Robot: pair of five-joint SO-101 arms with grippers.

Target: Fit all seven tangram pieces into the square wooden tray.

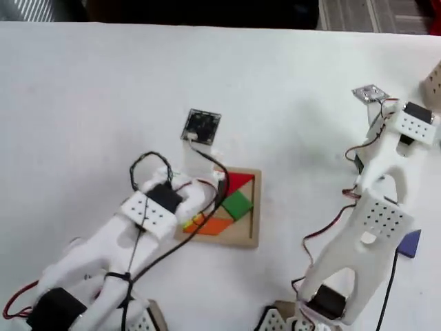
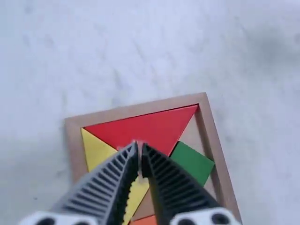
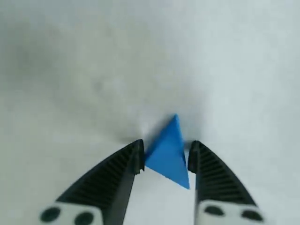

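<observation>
The left gripper point(image 2: 139, 150) hangs over the wooden tray point(image 1: 241, 240) in the middle of the table point(image 1: 103, 89). Its fingers are closed to a thin slit above the red triangle point(image 2: 154, 127). A yellow triangle point(image 2: 96, 150), green square point(image 2: 192, 161) and orange piece point(image 1: 215, 226) also lie inside. At the right, the right gripper point(image 3: 165, 151) is open, with its fingers on either side of a blue triangle point(image 3: 169, 164) on the table.

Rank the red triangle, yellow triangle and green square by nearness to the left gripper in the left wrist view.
1. red triangle, at the left gripper's tips.
2. yellow triangle, beside and under one finger.
3. green square, off the other side.
</observation>
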